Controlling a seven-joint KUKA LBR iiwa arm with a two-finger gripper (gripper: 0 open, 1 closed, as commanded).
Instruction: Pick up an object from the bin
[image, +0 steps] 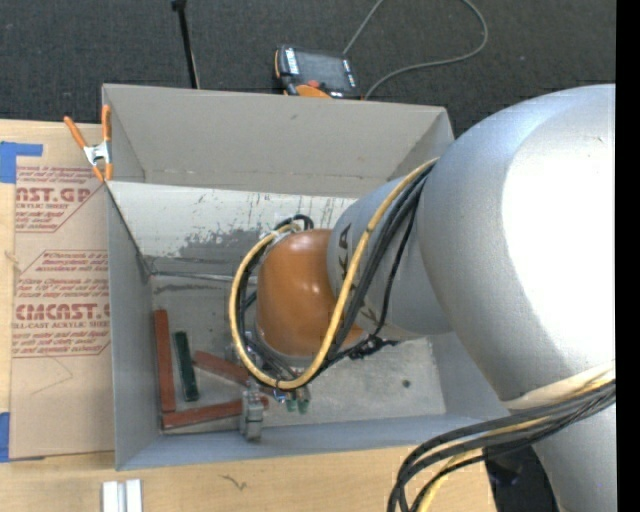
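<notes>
Down by the front wall of the bin (130, 300), left of centre, found a red-brown bar (200, 414) lying flat, long axis along that wall. Saw its right end touching or just under the gripper (252, 420); judged the bar to run away leftward from the tool. Could not make out the gripper's opening, nor any hold on anything. Noted a second red-brown bar (160, 355) meeting the first at a corner, a dark green stick (185, 365) just beside it, and a slanting third bar (218, 364) near. Reckoned on a grasp across the short width.
</notes>
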